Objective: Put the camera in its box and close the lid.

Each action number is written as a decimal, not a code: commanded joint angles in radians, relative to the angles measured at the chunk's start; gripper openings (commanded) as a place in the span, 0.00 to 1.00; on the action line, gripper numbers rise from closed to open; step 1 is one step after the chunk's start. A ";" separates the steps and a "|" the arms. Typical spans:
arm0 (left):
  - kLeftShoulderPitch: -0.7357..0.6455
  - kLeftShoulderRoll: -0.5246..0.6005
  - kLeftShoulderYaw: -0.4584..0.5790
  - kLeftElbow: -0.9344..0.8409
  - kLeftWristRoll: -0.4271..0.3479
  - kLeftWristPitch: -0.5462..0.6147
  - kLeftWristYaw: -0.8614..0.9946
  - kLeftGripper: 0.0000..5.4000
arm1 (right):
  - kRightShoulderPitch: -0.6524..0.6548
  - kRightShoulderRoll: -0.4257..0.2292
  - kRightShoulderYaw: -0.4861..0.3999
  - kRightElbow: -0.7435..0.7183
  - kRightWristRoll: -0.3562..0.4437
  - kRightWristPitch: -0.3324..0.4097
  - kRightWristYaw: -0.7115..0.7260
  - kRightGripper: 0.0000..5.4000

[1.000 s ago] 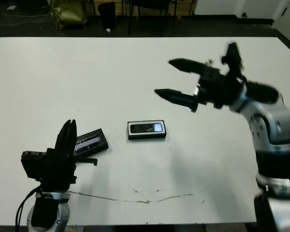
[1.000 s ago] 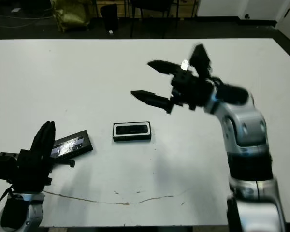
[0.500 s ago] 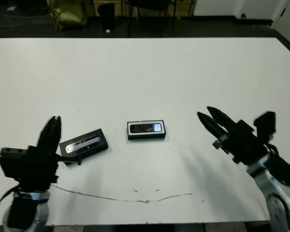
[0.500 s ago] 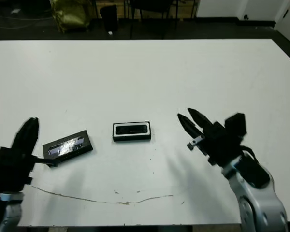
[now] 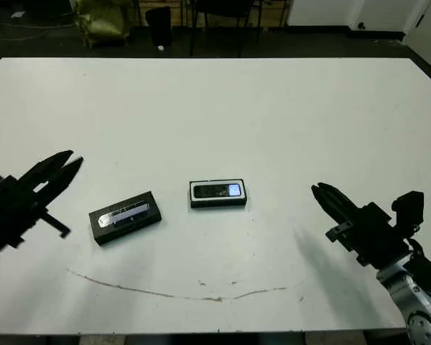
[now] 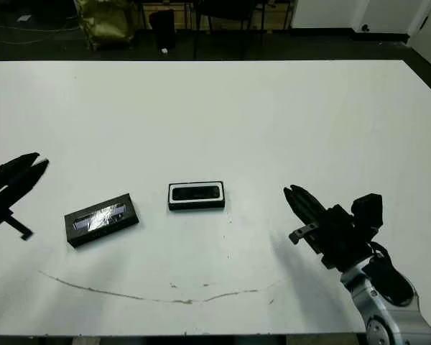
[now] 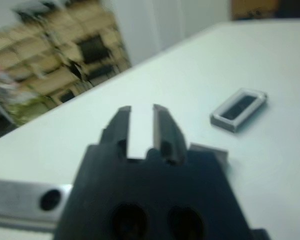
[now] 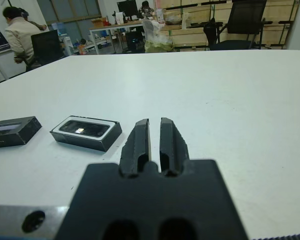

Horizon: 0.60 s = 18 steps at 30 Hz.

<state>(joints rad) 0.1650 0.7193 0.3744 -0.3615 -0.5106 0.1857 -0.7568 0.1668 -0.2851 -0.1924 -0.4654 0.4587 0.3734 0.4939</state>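
1. Since the earlier frames, the right gripper [image 5: 329, 199] has drawn back from above the box to the near right edge of the worktop [image 5: 223, 108], and the left gripper [image 5: 61, 164] has pulled away leftward from the lid. Box and lid have not shifted.
2. Jaw state: both pairs of jaws stand almost together, only a narrow slit between them, and hold nothing.
3. The box [image 5: 218, 193] lies flat near the worktop centre. The camera [image 5: 215, 190] appears to sit inside it already, a dark bar framed by the white lining.
4. The lid [image 5: 125, 216] lies flat to the left of the box, slightly nearer, well apart from it.
5. Step in hand, as judged: fetch the lid. Open the left jaws wider than the lid's short side, grip across its long edges, lift it level, align its edges with the box walls, then press down evenly.
6. Materials: matte black rigid box walls; a glossy silvery strip on the lid, likely slippery; a smooth white worktop bearing a thin dark scratch line.
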 commanded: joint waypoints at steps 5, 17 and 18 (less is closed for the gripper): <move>-0.171 0.206 -0.141 0.072 -0.033 0.202 -0.241 0.51 | 0.003 -0.029 -0.003 -0.009 -0.005 0.014 -0.033 0.00; -0.276 0.127 -0.294 0.236 0.012 0.100 -0.402 0.99 | 0.024 -0.034 0.005 -0.011 0.036 0.030 -0.042 0.00; -0.277 0.124 -0.299 0.245 0.014 0.099 -0.409 0.99 | 0.024 -0.034 0.007 -0.009 0.036 0.029 -0.043 0.00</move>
<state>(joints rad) -0.1142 0.8503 0.0898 -0.1369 -0.5110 0.2861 -1.1530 0.1762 -0.3079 -0.1911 -0.4820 0.4960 0.3792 0.4577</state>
